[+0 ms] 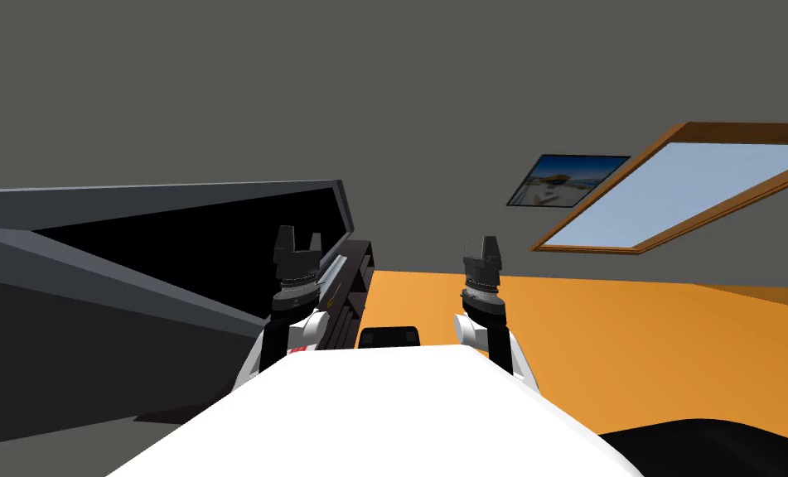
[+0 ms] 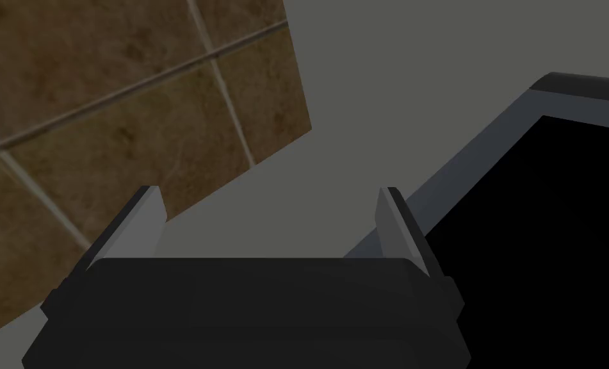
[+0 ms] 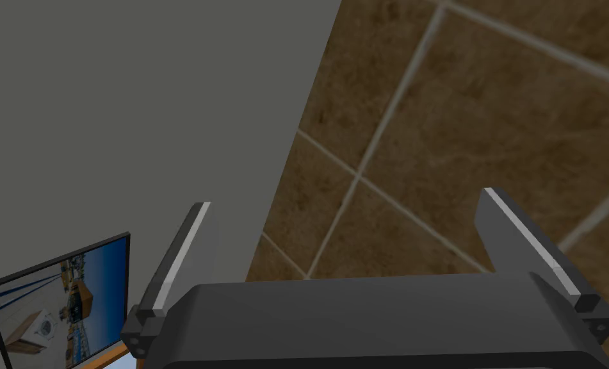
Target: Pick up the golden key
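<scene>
While both arms hang raised ahead of chest, can't tell where golden key lies, no fix on it. L gripper (image 1: 299,238): blades spread, empty. R gripper (image 1: 480,246): same, spread, nothing btwn.

Risks, my read: L gripper sits just beside flat screen (image 1: 135,203) & dark slatted stand (image 1: 357,290); a swing leftward could clip bezel. Reaching w/o a sighting = blind grab. Small flat key prob slips off thin smooth blades.

Materials: screen has matte grey bezel, black face. Floor (image 1: 632,331) plain orange, right side. Window (image 1: 682,195) wood-framed, pale pane, far right.
</scene>
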### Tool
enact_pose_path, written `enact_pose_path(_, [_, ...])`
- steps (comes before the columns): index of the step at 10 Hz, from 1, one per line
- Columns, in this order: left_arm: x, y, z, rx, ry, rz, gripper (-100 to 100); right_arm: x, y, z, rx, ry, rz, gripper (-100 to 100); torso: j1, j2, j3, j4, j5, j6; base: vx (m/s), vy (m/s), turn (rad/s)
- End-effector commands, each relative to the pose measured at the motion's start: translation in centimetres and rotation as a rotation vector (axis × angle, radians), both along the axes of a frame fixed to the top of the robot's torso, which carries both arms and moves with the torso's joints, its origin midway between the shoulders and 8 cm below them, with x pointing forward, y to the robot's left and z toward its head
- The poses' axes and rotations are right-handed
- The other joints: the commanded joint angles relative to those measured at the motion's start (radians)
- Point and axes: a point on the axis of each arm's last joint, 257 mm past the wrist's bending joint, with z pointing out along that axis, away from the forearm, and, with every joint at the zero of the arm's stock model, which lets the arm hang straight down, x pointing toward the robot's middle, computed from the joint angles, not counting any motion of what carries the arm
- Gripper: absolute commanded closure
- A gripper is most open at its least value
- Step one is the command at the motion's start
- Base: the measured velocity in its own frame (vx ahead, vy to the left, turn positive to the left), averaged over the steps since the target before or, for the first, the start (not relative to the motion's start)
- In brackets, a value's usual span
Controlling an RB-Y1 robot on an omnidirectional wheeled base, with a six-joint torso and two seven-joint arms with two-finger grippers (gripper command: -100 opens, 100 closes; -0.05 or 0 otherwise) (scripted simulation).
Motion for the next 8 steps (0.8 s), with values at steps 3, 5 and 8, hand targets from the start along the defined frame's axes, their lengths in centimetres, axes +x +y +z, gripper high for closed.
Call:
enact_pose_path(3, [0.8,-0.6,-1.1,0.069,0.036,-0.023,-100,0.0,0.0,0.0,0.000,0.000,0.000,0,0.000,0.000,0.000,0.000,0.000,0.000,-0.001,-0.003,0.029])
enact_pose_path(5, [1.6,-0.6,-2.1,0.110,0.070,-0.030,-100,0.0,0.0,0.0,0.000,0.000,0.000,0,0.000,0.000,0.000,0.000,0.000,0.000,0.000,-0.011,0.044])
enact_pose_path(8, [3.2,-0.2,-4.4,0.168,0.137,-0.029,-100,0.0,0.0,0.0,0.000,0.000,0.000,0,-0.001,0.000,0.000,0.000,0.000,0.000,0.000,-0.018,0.060])
